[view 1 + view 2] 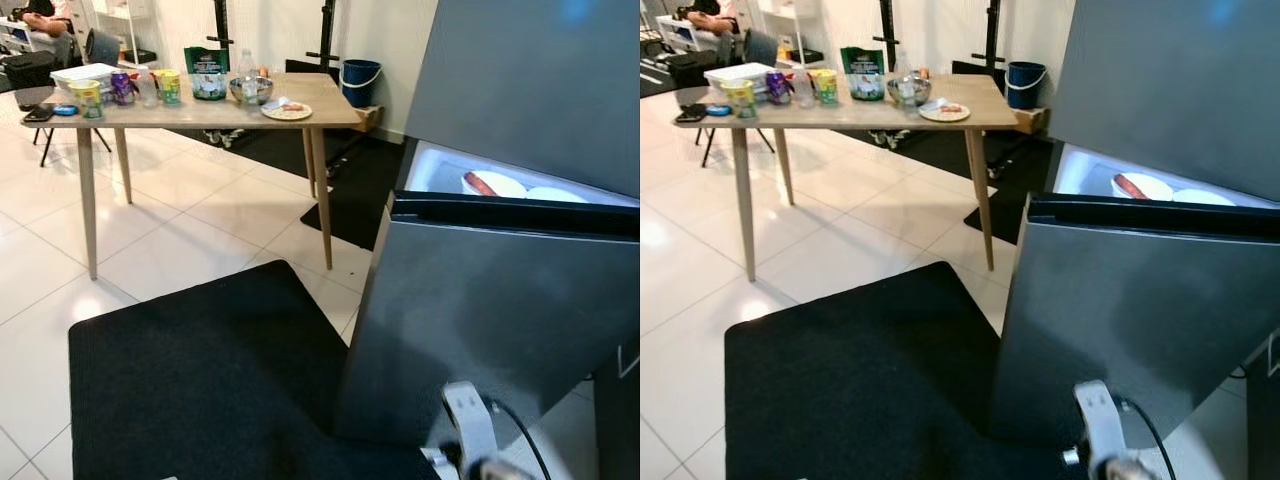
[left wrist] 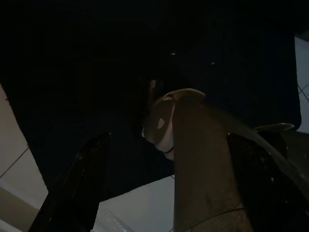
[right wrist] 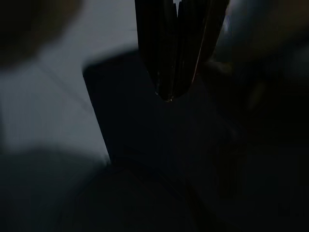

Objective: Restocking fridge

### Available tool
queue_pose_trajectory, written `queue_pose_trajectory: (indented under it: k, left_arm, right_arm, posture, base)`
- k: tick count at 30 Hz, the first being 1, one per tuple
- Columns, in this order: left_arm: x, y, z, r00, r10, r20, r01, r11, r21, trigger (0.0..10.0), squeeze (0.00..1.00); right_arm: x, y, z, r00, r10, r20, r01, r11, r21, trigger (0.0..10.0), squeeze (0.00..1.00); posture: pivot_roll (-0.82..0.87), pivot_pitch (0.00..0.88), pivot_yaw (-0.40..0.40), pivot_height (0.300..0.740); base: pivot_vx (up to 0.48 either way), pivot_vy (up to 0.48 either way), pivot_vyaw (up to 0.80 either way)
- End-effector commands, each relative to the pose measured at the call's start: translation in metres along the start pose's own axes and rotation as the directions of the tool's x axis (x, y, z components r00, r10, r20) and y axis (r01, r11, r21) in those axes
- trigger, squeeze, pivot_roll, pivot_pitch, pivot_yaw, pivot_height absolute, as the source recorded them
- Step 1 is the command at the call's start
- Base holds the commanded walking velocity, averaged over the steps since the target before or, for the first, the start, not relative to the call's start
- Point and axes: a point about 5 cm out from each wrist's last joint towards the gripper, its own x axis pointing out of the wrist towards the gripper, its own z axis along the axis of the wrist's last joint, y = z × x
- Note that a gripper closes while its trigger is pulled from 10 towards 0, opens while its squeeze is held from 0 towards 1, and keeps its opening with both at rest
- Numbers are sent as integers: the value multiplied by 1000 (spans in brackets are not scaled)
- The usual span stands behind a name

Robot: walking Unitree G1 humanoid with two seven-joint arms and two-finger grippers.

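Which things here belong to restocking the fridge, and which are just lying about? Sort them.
For the job:
fridge, door ajar
plates already inside
table holding food
green bag
steel bowl
plate of food
cups and cans

Lying about:
blue bucket
black mats
phone

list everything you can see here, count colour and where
fridge: one, dark grey, on the right, door ajar
plates: two, white, inside the fridge, one with a sausage
table: one, light wood, back left
plate: one, white with food, table's near right corner
bowl: one, metal, mid table
bag: one, green, left of the bowl
cups: two, yellow-green, table's left part
can: one, purple, between the cups
container: one, white, table's left end
bucket: one, blue, by the back wall
mats: two, black, on the white tile floor
left claw: open, over the near mat
right claw: shut, hanging
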Motion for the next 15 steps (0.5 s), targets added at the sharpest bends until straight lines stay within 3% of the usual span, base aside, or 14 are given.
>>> queue_pose_trajectory:
  k: [1, 6, 7, 8, 15]
  left_arm:
    - [0, -4, -9, 999, -3, -46, 4, 1000, 30, 10000, 0]
    - [0, -3, -8, 999, -1, -48, 3, 999, 40, 10000, 0]
    - [0, -3, -8, 999, 3, -49, 0, 999, 51, 10000, 0]
    - [0, -2, -8, 999, 4, -49, -1, 999, 53, 10000, 0]
    - [0, -2, -9, 998, 5, -69, 1, 997, 80, 10000, 0]
  right_arm:
    - [-5, -7, -23, 996, -42, -76, 44, 999, 21, 10000, 0]
    - [-10, -9, -41, 990, -63, -130, 67, 997, 27, 10000, 0]
    - [-17, -10, -63, 977, -78, -196, 85, 996, 29, 10000, 0]
    - [-20, -10, -70, 973, -82, -218, 90, 995, 30, 10000, 0]
    - [-27, -6, -90, 958, -75, -278, 84, 996, 20, 10000, 0]
  posture:
    - [-94, 0, -66, 740]
    - [-97, 0, -63, 740]
    - [-97, 0, -63, 740]
    - [-97, 0, -61, 740]
    - [-99, 0, -57, 740]
  base:
    - [0, 0, 0]
    - [0, 0, 0]
    - [0, 0, 0]
    - [0, 0, 0]
    - [137, 0, 0]
